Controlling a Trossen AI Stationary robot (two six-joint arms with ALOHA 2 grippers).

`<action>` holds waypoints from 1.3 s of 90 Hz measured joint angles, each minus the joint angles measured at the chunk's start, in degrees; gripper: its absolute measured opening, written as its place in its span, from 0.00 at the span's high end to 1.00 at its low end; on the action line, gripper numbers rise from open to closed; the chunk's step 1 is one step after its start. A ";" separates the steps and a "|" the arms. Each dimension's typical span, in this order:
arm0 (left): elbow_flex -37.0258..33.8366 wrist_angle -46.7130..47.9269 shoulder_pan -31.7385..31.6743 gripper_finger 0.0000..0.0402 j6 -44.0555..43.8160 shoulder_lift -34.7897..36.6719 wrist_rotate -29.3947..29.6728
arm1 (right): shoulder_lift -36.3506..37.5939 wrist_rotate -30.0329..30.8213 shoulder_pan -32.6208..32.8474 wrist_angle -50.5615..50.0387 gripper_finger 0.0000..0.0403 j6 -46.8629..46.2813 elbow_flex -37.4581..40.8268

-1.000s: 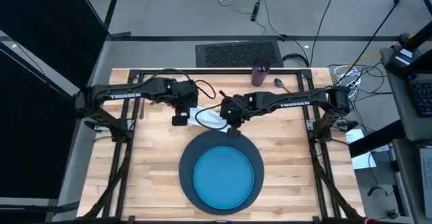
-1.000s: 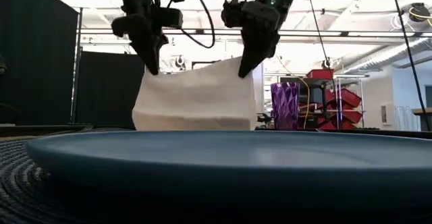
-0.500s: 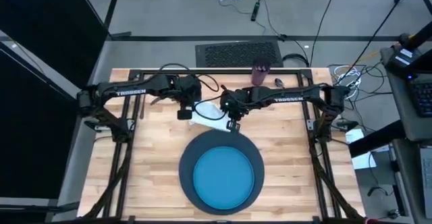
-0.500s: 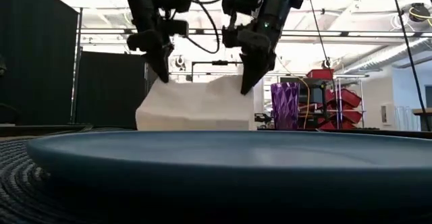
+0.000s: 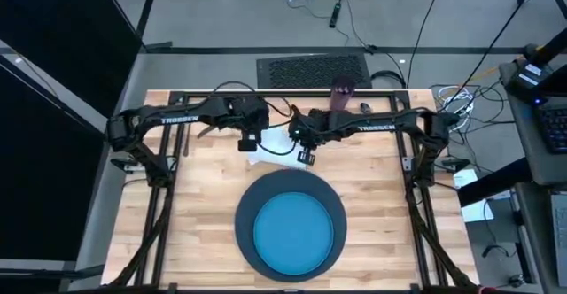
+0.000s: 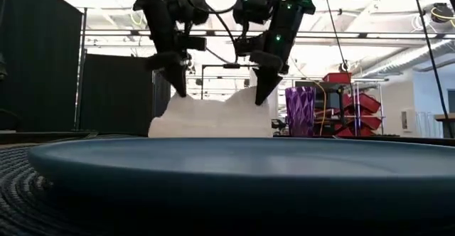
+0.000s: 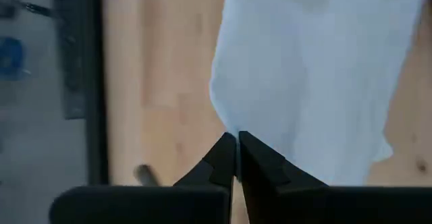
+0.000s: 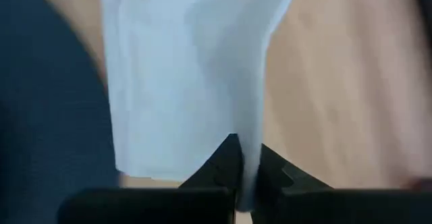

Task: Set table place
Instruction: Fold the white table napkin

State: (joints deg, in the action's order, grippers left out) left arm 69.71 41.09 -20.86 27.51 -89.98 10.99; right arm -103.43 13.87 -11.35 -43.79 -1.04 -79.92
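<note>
Two claws meet over the white napkin (image 5: 276, 146) just above the middle of your high view: your left claw (image 5: 247, 143) is clenched on the napkin's left edge, and your right claw (image 5: 306, 155) is clenched on its right edge. In the left wrist view the dark fingertips (image 7: 226, 158) pinch the cloth (image 7: 310, 82) with no gap between them, and the right wrist view shows the same pinch on the napkin (image 8: 182, 75) by that arm's fingertips (image 8: 233, 158). In the low view the napkin (image 6: 212, 116) sags between the two claws, left claw (image 6: 178, 88) at centre left and right claw (image 6: 260, 94) just right of centre, while its lower edge is hidden behind the plate rim. The napkin sits on the far half of the worktop (image 5: 186, 214), just beyond the dark navy disc (image 5: 246, 207). The bright blue plate (image 5: 293, 233) lies on that disc in the lower centre of the high view. The purple cup (image 5: 341, 91) stands at the upper edge of the worktop, right of centre, and shows to the right of the napkin in the low view (image 6: 300, 111). A small metal piece of cutlery (image 5: 365, 108) lies just right of the cup; you cannot tell which piece it is.
</note>
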 joint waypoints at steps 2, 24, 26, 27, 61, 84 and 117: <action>0.00 -0.44 0.00 1.00 0.14 0.62 0.90 | 0.37 0.99 0.00 -0.06 1.00 0.04 0.00; 1.83 -2.78 0.03 1.00 1.93 9.69 5.81 | 8.78 9.80 0.22 0.13 1.00 0.29 0.00; 2.46 -3.07 0.02 1.00 1.94 10.45 5.83 | 9.71 10.21 0.19 0.39 1.00 0.29 0.00; 2.79 -3.22 0.02 1.00 1.94 10.89 5.83 | 10.16 10.36 0.18 0.50 1.00 0.31 0.00; 10.10 -5.69 0.26 1.00 1.75 13.73 5.90 | 18.18 11.71 -1.91 11.05 1.00 6.15 -0.07; 3.67 -0.97 2.27 1.00 -6.23 10.22 -0.19 | 13.91 8.06 2.11 -1.93 1.00 -2.32 -0.04; -3.76 3.82 10.70 1.00 -13.46 9.70 -0.88 | 10.97 0.92 10.68 -7.75 1.00 -13.57 -0.04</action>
State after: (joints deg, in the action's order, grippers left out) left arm 65.95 44.91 -10.16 14.05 -80.28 10.11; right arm -92.46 14.79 -0.68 -51.54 -14.62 -79.96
